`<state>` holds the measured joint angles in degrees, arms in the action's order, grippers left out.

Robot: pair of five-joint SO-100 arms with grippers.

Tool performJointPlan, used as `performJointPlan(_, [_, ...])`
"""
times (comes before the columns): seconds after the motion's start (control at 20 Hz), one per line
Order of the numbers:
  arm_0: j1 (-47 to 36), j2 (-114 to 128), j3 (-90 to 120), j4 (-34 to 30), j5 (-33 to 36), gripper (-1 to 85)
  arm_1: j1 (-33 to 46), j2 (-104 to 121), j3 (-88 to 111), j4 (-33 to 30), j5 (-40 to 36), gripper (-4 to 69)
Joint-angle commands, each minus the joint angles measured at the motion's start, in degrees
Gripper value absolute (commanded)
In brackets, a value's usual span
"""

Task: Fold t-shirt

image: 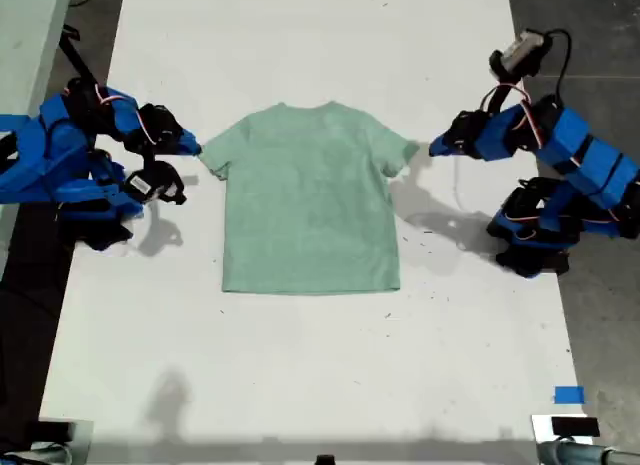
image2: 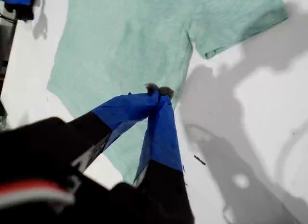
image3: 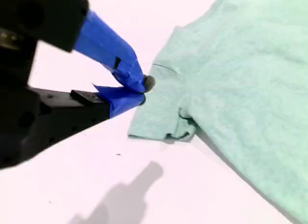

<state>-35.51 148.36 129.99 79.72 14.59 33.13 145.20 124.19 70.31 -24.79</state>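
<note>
The pale mint-green t-shirt (image: 310, 200) lies flat and spread out on the white table, collar toward the far edge. My first gripper (image: 434, 147) is shut and empty. It hangs above the table just off the sleeve on the exterior view's right, and its shadow falls on the table beside the shirt. In the first wrist view its shut tips (image2: 159, 91) show over the t-shirt's (image2: 120, 36) side edge. My second gripper (image: 195, 145) is shut and hangs at the sleeve on the exterior view's left. Its tips (image3: 144, 86) are above the sleeve end of the t-shirt (image3: 240, 79), which stays flat.
The white table (image: 300, 365) runs wide in front of the shirt, with dark floor past both side edges. A blue tape mark (image: 568, 394) and a dark object (image: 575, 426) sit at the near corner on the exterior view's right. Both arm bases stand at the table's sides.
</note>
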Motion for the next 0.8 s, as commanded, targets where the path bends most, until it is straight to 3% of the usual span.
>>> performJointPlan(0.0, [-6.2,-10.2,-13.2,3.2,5.7,0.0,4.7,-10.9,-14.1,2.4,-5.7,-1.1])
performJointPlan(0.35, [-16.3,-32.8,-35.0,12.4,16.3,1.7,11.6,-34.7,-40.5,15.5,-18.1,0.0])
performJointPlan(0.55, [-18.0,-37.4,-39.7,16.2,21.2,23.6,12.9,-41.0,-48.5,20.6,-24.6,26.4])
performJointPlan(0.75, [-18.1,-37.6,-39.6,16.3,23.6,30.5,14.4,-44.5,-47.0,19.1,-30.2,30.7])
